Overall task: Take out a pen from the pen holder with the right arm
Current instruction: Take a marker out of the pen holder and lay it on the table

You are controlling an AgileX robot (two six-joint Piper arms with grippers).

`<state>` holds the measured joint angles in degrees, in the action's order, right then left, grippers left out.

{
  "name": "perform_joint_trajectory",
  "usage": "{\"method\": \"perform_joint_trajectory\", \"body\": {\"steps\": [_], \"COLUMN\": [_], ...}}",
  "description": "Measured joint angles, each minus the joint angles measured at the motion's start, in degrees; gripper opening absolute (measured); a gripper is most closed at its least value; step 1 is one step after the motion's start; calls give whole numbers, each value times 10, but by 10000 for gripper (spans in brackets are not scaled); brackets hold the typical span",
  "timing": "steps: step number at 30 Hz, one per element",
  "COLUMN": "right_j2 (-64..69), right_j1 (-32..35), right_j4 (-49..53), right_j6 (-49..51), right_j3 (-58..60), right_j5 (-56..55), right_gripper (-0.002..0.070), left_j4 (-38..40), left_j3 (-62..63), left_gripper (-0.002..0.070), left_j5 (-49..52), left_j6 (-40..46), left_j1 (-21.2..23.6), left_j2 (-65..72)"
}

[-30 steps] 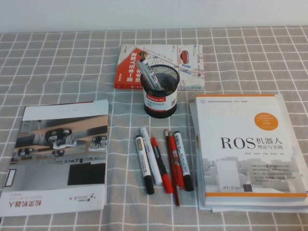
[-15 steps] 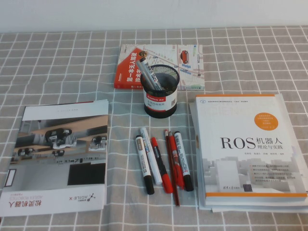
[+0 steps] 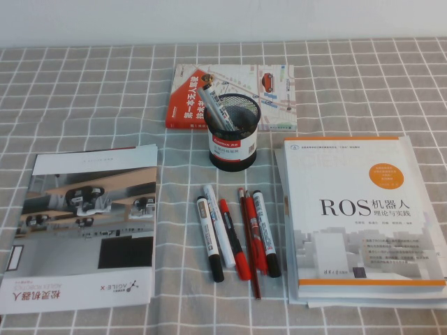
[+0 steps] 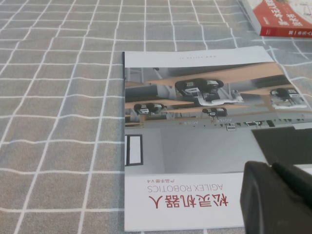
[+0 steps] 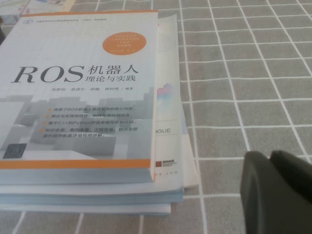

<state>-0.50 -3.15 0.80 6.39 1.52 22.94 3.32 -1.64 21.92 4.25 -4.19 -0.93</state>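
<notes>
A black mesh pen holder [image 3: 233, 132] stands upright at mid-table, with a grey-and-white marker [image 3: 213, 106] leaning out of it toward the back left. Several loose markers and pens [image 3: 237, 234], black, white and red, lie side by side on the cloth in front of it. Neither arm shows in the high view. My right gripper [image 5: 269, 155] is shut and empty, low over the checked cloth beside the ROS book stack [image 5: 83, 92]. My left gripper [image 4: 273, 165] hangs shut over the corner of the AgileX brochure [image 4: 195, 141].
The stack of ROS books [image 3: 360, 216] lies right of the loose pens, and the brochure [image 3: 87, 227] lies to their left. A red-and-white map book [image 3: 234, 94] lies flat behind the holder. A grey checked cloth [image 3: 84, 91] covers the table.
</notes>
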Motion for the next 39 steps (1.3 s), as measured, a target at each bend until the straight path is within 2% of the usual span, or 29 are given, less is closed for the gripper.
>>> {"method": "perform_joint_trajectory", "body": {"steps": [17,30,39], "right_j2": [0,0,0], "right_j1": [0,0,0], "right_j4": [-8,-223,-254], "right_j6": [0,0,0], "right_j3": [0,0,0], "right_j5": [-42,-190,-205], "right_gripper": [-12,-12,-12], "left_j4": [0,0,0], "left_j3": [0,0,0], "left_gripper": [-3,-3,-3], "left_j5": [0,0,0], "left_j6": [0,0,0], "left_j1": [0,0,0], "left_j2": [0,0,0]}}
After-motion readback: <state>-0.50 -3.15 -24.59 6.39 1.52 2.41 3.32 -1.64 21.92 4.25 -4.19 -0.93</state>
